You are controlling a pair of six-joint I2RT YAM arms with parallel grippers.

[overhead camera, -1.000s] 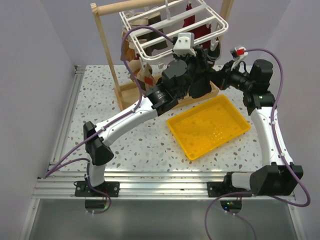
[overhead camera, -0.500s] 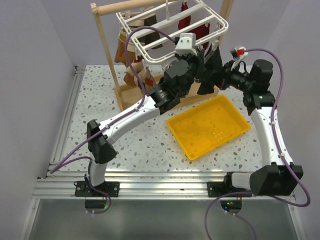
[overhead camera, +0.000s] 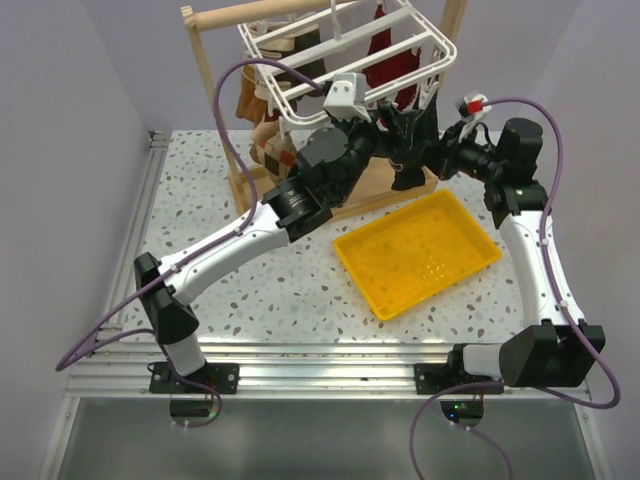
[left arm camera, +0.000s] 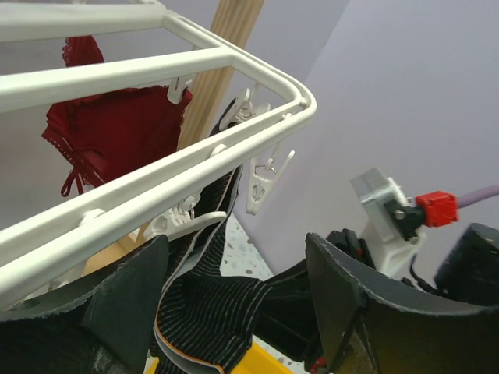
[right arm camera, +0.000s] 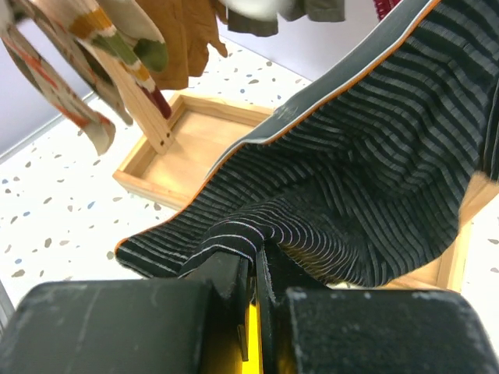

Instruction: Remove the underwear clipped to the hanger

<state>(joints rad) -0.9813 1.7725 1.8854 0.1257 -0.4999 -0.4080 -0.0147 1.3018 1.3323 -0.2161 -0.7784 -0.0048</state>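
The white hanger hangs from the wooden stand; it also shows in the left wrist view. A black striped underwear with a grey and orange waistband hangs from a clip at the hanger's near right corner. My right gripper is shut on a fold of its lower edge, the jaws pressed together on the fabric. My left gripper is open just under the hanger's rim, its fingers on either side of the underwear, not gripping it.
A yellow tray lies on the table below the grippers. The wooden stand has a box base. A red bra, a brown garment and patterned socks also hang from the hanger.
The left arm's elbow has swung to the left and its gripper has shifted a little at the same height under the hanger's rim. The hanger has swayed a little. The right gripper still holds the black underwear.
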